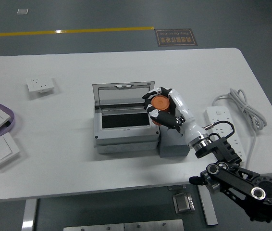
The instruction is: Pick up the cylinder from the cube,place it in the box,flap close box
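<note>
My right arm comes in from the lower right corner, and my right hand (167, 111) is out over the table with its fingers (156, 114) wrapped round the orange cylinder (161, 102). So the hand is holding, not empty. My left hand does not show at all.

Just under my wrist, on the near side, sits the grey cube (175, 146), its top now bare. It stands close against the right side of the box (125, 129); whether they touch I cannot tell.

The cylinder is at my fingertips, lifted clear of the cube and hanging over the box's right rim, about level with the dark opening. To the left of my hand that opening lies free. Beyond it the lid (123, 93) stands up, hinged on the far side.

To my right a power strip (222, 126) and its cable (244, 107) lie on the table (78, 178), apart from the work.

I judge the pick done and the placing in hand. Next I should carry the cylinder a little further left until it is wholly above the opening, lower it, and only then loosen my fingers. The rim is the risk: released too soon, the cylinder could catch it and tip outside. After that the lid must be pushed toward me to shut.
</note>
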